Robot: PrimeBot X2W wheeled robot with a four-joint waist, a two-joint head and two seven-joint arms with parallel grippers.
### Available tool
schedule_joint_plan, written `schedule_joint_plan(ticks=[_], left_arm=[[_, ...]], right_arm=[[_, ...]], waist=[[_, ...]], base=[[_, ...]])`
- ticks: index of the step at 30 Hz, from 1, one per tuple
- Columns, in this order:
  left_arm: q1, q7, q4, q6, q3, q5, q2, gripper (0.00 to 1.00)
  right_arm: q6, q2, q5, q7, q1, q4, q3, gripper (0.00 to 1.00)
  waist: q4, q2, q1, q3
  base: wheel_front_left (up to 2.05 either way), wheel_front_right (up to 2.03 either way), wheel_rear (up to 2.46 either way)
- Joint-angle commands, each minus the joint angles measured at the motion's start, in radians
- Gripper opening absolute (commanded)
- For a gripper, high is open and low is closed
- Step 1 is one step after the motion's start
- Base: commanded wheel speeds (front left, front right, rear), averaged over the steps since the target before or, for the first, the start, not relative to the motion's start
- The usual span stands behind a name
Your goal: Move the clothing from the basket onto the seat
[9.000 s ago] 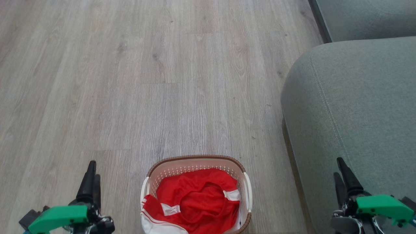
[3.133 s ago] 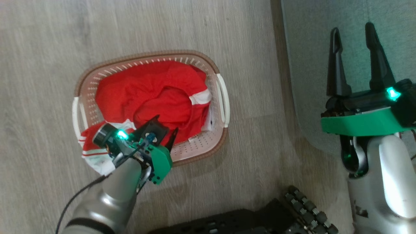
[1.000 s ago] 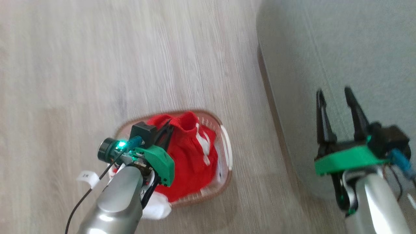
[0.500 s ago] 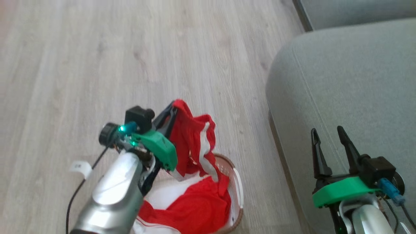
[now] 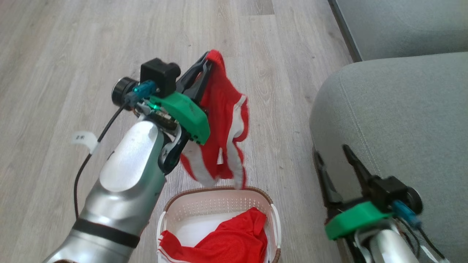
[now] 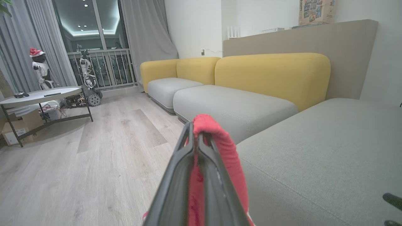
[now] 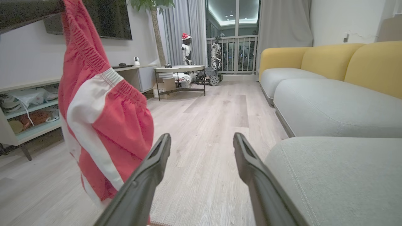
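My left gripper point(image 5: 206, 63) is shut on the waistband of one red piece of clothing point(image 5: 223, 120), which hangs in the air above the basket point(image 5: 218, 193), clear of its rim. In the left wrist view the shut fingers point(image 6: 188, 147) pinch a fold of that red cloth point(image 6: 223, 147). A second red garment point(image 5: 228, 241) lies in the basket on the floor. The grey-green seat point(image 5: 402, 109) is to the right. My right gripper point(image 5: 331, 150) stands open and empty at the seat's near edge; from its wrist the gripper point(image 7: 201, 137) has the hanging garment point(image 7: 103, 125) on its left and the seat point(image 7: 329, 175) on its right.
Grey wood-plank floor point(image 5: 73, 54) spreads ahead and to the left. More sofa sections with yellow backrests point(image 6: 270, 72) stand beyond the seat. A round table point(image 7: 179, 67) and a low shelf unit point(image 7: 28, 106) are farther off in the room.
My left gripper has risen with the red garment, pulling it fully out of the basket and leaving the other garment inside. The head camera has tilted. The right gripper stays open.
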Motion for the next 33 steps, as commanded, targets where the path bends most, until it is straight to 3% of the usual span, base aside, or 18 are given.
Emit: schedule_joint_plan(ticks=[1,8,13,23,31,32,33], left_arm=[[-0.074,0.001,-0.042,-0.002,0.028,-0.006,0.016,0.00],[-0.121,0.015,-0.044,0.004,-0.003,-0.032,0.001,0.00],[-0.154,0.019,-0.045,0.016,-0.051,-0.065,-0.006,0.00],[-0.203,0.012,-0.076,0.060,-0.178,-0.177,-0.007,0.00],[-0.229,-0.008,-0.077,0.091,-0.250,-0.229,-0.007,0.00],[-0.228,-0.010,-0.076,0.095,-0.256,-0.234,-0.007,0.00],[-0.228,-0.013,-0.074,0.097,-0.262,-0.237,-0.007,0.00]], right_arm=[[0.007,-0.008,-0.010,-0.009,-0.070,-0.029,0.032,1.00],[0.007,-0.008,-0.008,-0.009,-0.161,0.020,0.182,1.00],[0.007,-0.008,-0.002,-0.009,-0.236,0.139,0.318,1.00],[0.007,-0.008,0.042,-0.009,-0.391,0.306,0.393,1.00],[0.007,-0.008,0.102,-0.009,-0.441,0.343,0.417,1.00],[0.007,-0.008,0.104,-0.009,-0.441,0.345,0.416,0.89],[0.007,-0.008,0.106,-0.009,-0.440,0.347,0.414,0.55]], waist=[[0.003,-0.0001,0.0001,-0.003],[0.019,-0.0001,0.0001,-0.018],[0.045,-0.0001,0.0001,-0.025],[0.102,-0.0001,0.0001,-0.028],[0.136,-0.0001,0.0001,-0.027],[0.139,-0.0001,0.0001,-0.027],[0.142,-0.0001,0.0001,-0.028]], base=[[0.00,0.00,0.00],[0.00,0.00,0.00],[0.00,0.00,0.00],[0.00,0.00,0.00],[0.00,0.00,0.00],[0.00,0.00,0.00],[0.00,0.00,0.00]])
